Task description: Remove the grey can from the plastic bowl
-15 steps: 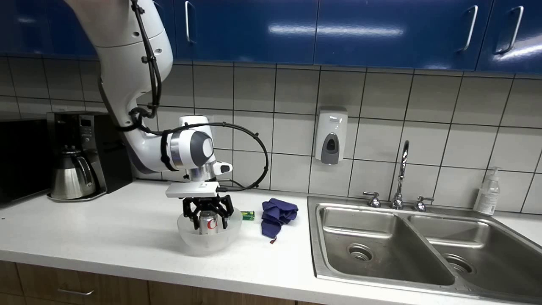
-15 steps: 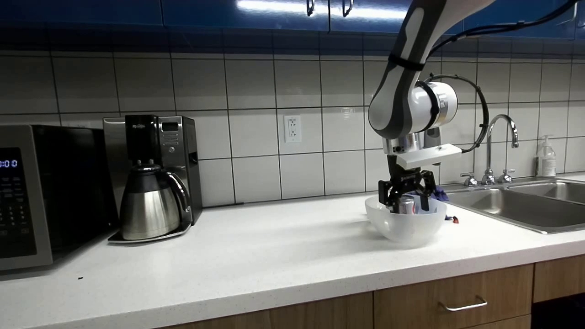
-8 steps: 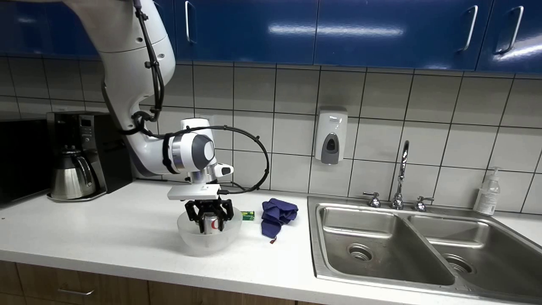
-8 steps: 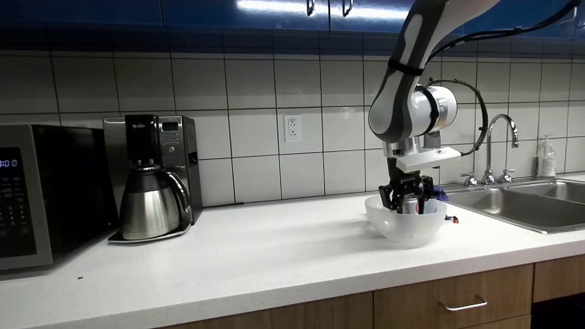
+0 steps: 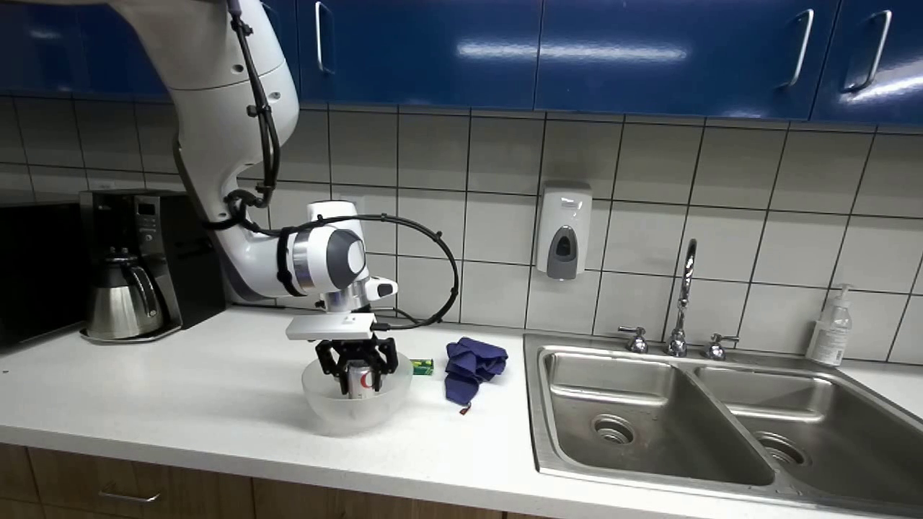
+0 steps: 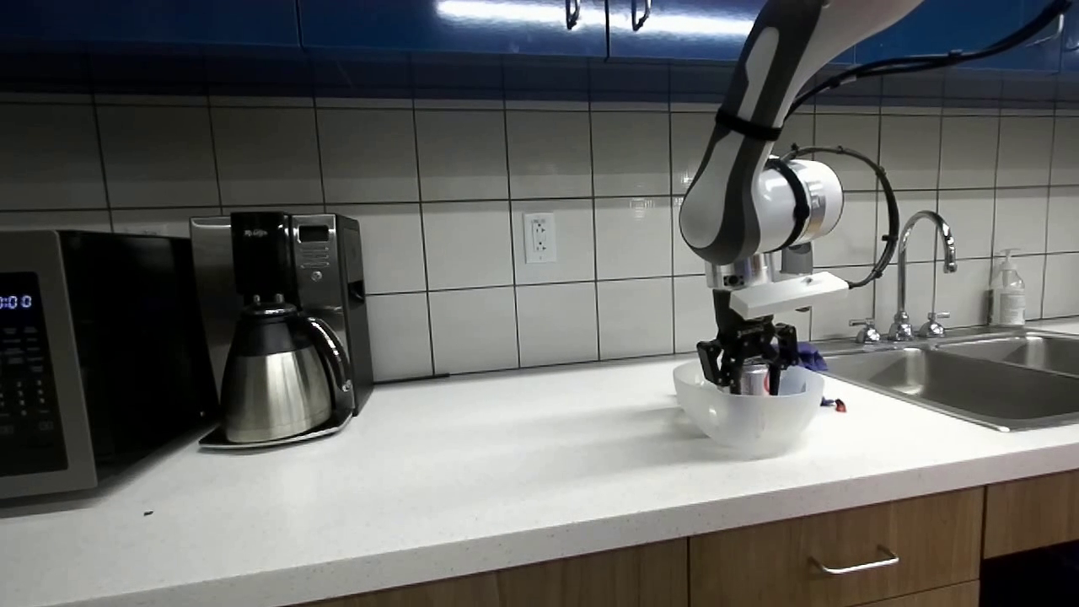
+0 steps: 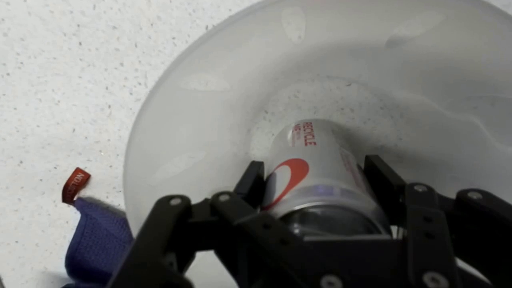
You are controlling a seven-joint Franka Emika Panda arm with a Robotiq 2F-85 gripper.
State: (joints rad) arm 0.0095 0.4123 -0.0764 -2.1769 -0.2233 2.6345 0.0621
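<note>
The can (image 7: 320,176) stands in the bowl (image 6: 750,426), between the two sides of the tool (image 5: 360,386), and from here the pinch looks made: the pads (image 7: 252,182) lie against it from opposite sides. It's thin metal, I'd judge, so light if drained and weighty if full (no telling which by eye). Its smooth, round wall could slip, and an empty shell would dent under a hard squeeze. The place to hold is the straight wall around mid-height, squarely across the width, and that's about where the tool has it. The bowl, under the tool on the table (image 6: 472,472), seems light and bendy; a can brushing its wall could drag it along.

The wrist view gives me what I miss from the side: both pads meeting the metal, the red print reading RECYCLE, the bowl's floor just beyond the tool's tips. In both exterior views I get the depth: the tips look sunk below the bowl's rim. Its near wall veils the can's foot, so I can't tell how firmly it rests. In an exterior view I also find a green thing (image 5: 422,367), too small to name, near the tool and past the bowl's edge, just beside a cloth (image 5: 472,367); the wrist view catches only the cloth's corner, plus lettering on the red tag (image 7: 76,185).
</note>
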